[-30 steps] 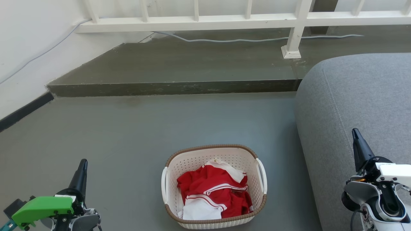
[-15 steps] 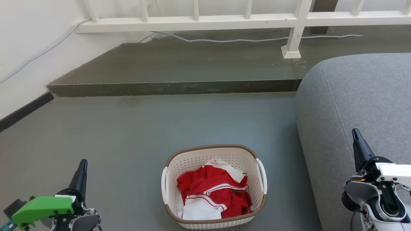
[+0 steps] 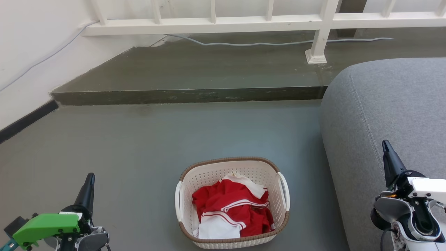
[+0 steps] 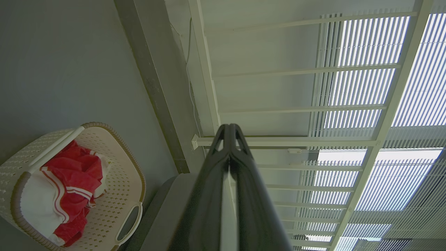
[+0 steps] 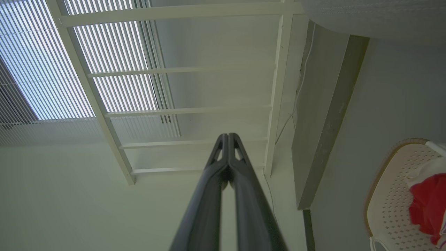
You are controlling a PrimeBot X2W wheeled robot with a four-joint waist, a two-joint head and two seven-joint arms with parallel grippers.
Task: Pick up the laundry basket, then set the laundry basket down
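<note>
laundry basket on floor near centre, clothes inside, sofa to right | handles face left/right, likely one per arm | left gripper closed, empty, near left | right gripper closed, empty, near right | pickup not begun

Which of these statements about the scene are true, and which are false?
1. The laundry basket stands on the grey floor. True.
2. Red and white clothes lie inside the basket. True.
3. The left gripper holds the basket. False: it hovers apart from the basket, with its fingers shut on nothing.
4. The right gripper has its fingers spread wide. False: they are shut together, with nothing between them.
5. The grey sofa is at the robot's left. False: it is at the robot's right, beside the basket.
</note>
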